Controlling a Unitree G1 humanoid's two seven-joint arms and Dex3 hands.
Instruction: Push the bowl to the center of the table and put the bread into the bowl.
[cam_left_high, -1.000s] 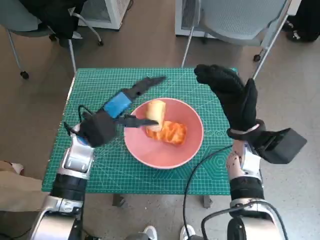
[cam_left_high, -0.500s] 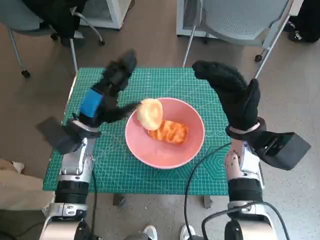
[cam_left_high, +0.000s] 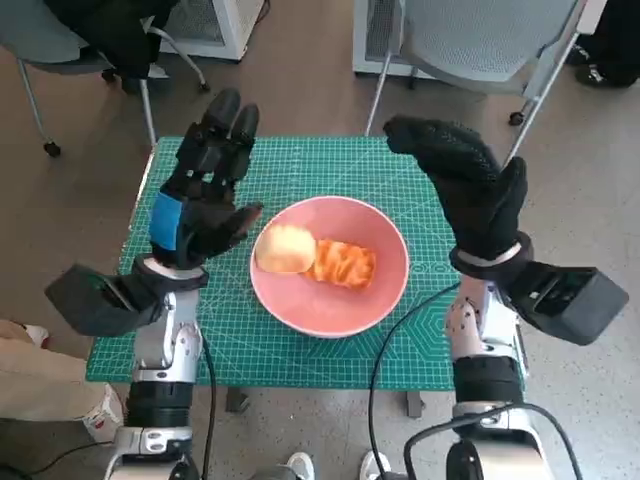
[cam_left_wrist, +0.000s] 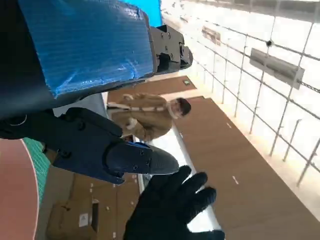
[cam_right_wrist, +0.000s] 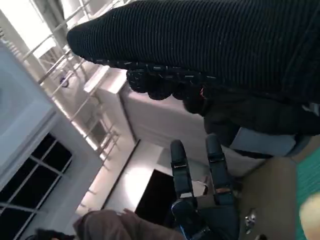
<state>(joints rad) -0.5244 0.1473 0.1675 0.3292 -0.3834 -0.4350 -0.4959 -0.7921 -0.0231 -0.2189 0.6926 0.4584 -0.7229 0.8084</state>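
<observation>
A pink bowl sits near the middle of the green mat. Inside it lie a pale round bread roll and an orange-striped piece of bread. My left hand is raised upright to the left of the bowl, fingers spread, holding nothing. My right hand is lifted above the bowl's right side, fingers apart and empty. In the left wrist view my left hand fills the picture, with the gloved right hand beyond it. The right wrist view shows the glove and my left hand opposite.
The green cutting mat covers the small table. Chairs stand behind the table, a grey one at the back right. A person's leg shows at the left edge. A person in a tan coat appears in the left wrist view.
My left hand has let go of the roll and risen upright to the left. The roll has dropped to lie flat in the bowl. The right hand has barely moved.
</observation>
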